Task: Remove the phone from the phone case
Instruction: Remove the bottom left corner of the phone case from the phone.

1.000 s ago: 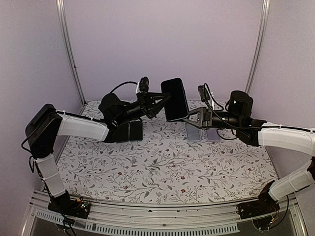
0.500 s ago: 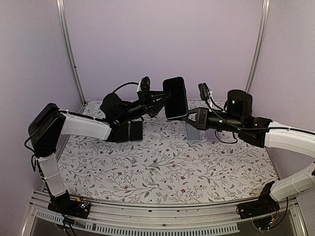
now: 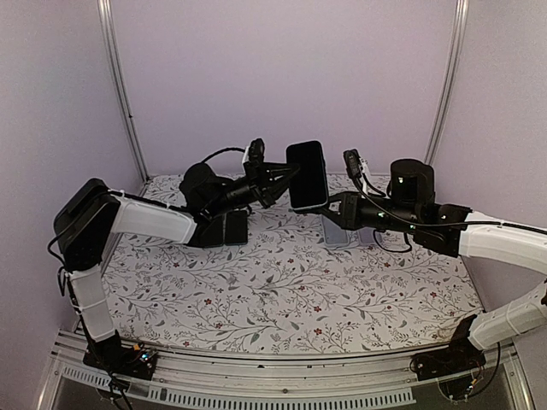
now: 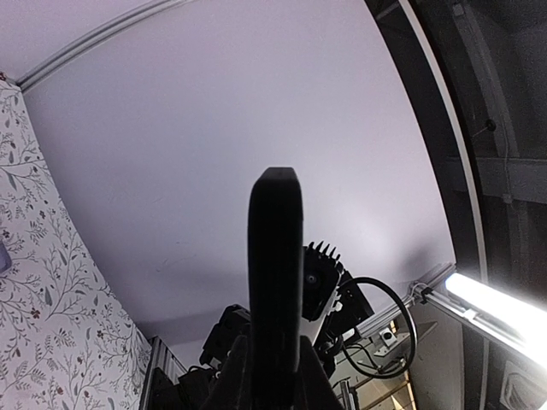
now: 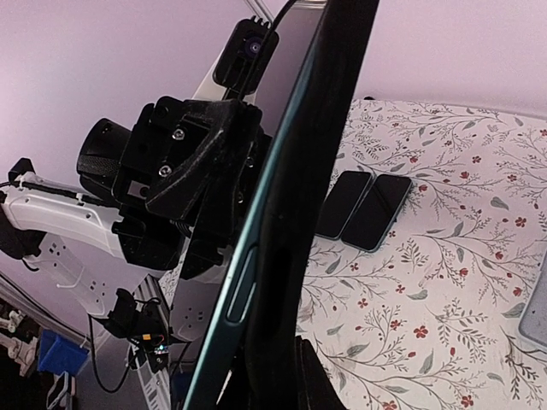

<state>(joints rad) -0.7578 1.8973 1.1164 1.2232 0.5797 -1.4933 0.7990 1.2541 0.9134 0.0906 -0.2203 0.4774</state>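
Above the floral table (image 3: 282, 299), at mid-frame in the overhead view, the left gripper (image 3: 286, 178) and the right gripper (image 3: 327, 203) each clamp an opposite side of the upright phone (image 3: 308, 175), holding it clear of the surface, with the lilac back wall (image 3: 282, 77) behind.

Two arms reach over one table (image 3: 282, 295) covered in a floral print, each ending in one gripper: the left gripper (image 3: 286, 175) and the right gripper (image 3: 330, 205), two in all. Between them, both clamp a single phone (image 3: 308, 175) in a single teal-edged phone case (image 5: 242, 295). Two dark phones (image 5: 342, 205) lie flat side by side on the table. Two pale grey flat cases are countable; the second lies partly hidden behind the right arm. Two metal uprights (image 3: 120, 85) frame the back wall.
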